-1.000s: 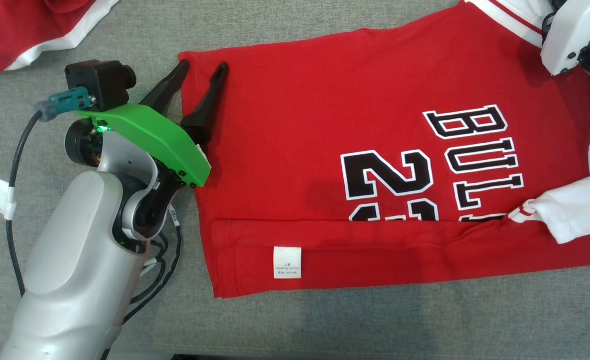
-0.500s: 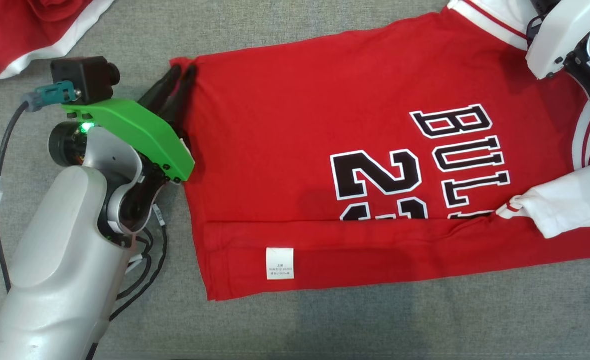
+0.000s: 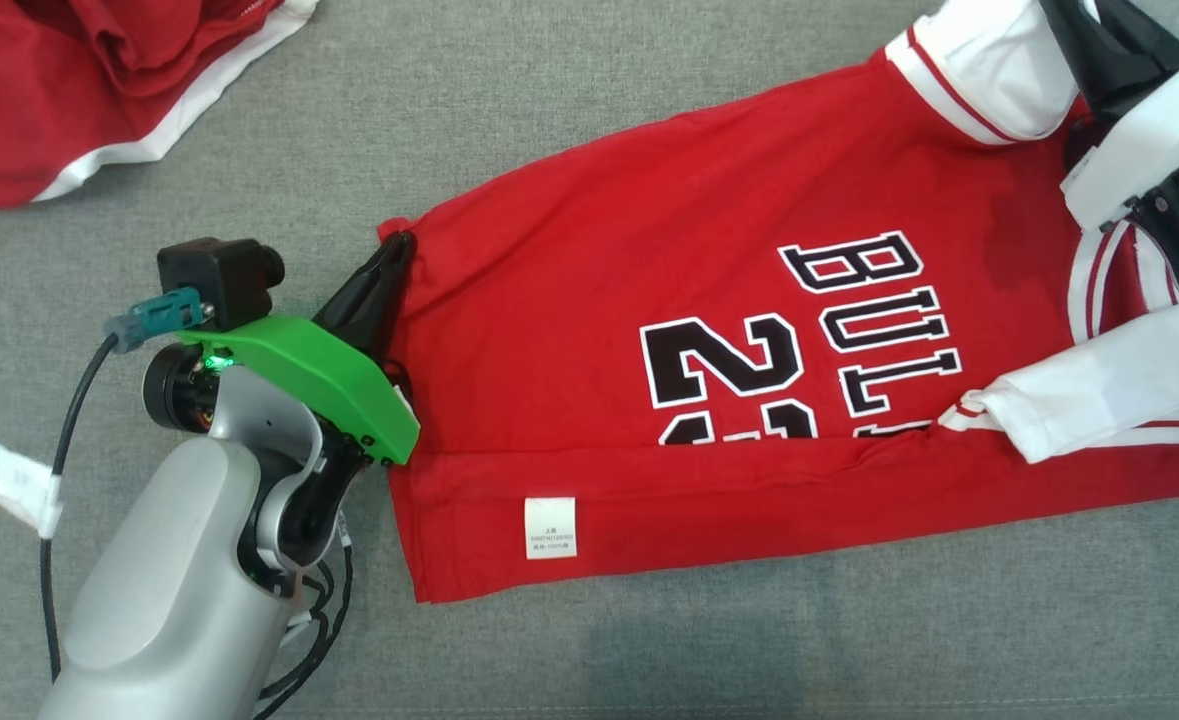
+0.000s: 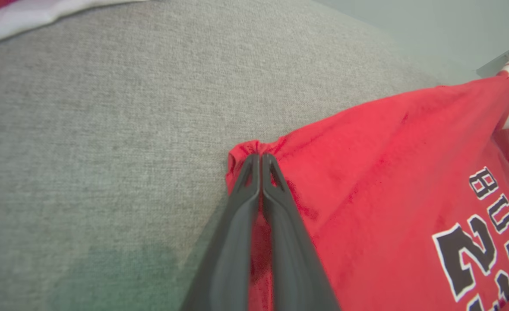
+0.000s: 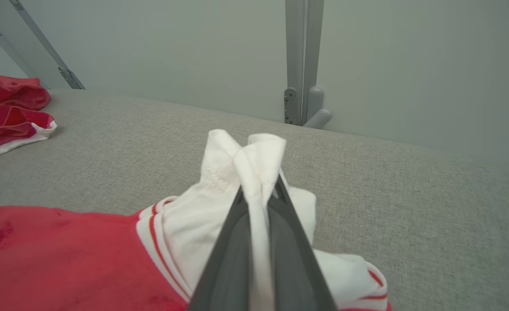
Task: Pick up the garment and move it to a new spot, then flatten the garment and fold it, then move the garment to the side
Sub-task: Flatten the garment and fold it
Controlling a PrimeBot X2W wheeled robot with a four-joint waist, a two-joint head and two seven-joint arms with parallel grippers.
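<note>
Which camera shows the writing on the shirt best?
The head view: the writing lies flat and sharp, its bottom hidden under a fold. The left wrist view catches it slanted at the frame's edge. The right wrist view faces the sleeve.

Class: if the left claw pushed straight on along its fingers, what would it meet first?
Past the jersey corner that the left claw pinches, probably the grey surface.
</note>
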